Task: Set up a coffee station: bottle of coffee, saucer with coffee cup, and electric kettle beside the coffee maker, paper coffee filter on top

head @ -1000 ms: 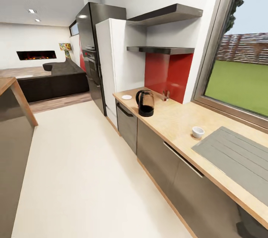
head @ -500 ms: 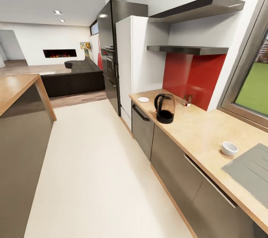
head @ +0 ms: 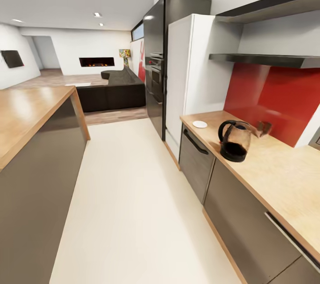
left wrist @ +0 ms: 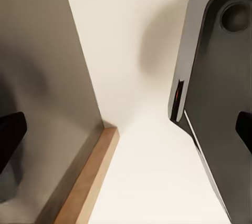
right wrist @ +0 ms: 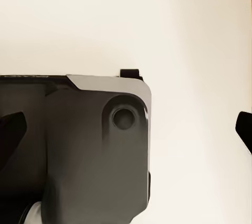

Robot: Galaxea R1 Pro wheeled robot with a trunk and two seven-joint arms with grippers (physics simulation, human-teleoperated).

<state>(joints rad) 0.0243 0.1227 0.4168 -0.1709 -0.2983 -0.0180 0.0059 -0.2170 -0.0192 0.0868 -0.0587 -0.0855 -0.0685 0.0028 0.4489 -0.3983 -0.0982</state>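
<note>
Head view: electric kettle (head: pixel 234 140) upright on the worktop (head: pixel 284 177) near its front edge; saucer (head: pixel 200 124) well apart toward the far end by the white cabinet (head: pixel 189 70). Kitchen shelf (head: pixel 266 58) above red backsplash (head: pixel 275 97). Both hands: fingertips spread wide at frame edges, holding nothing, over pale floor (left wrist: pixel 142 34).

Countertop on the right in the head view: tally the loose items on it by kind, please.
Electric kettle: 1
Saucer: 1
Small blurred item by the red backsplash, too unclear to name: 1
Total on the countertop: 3
</note>
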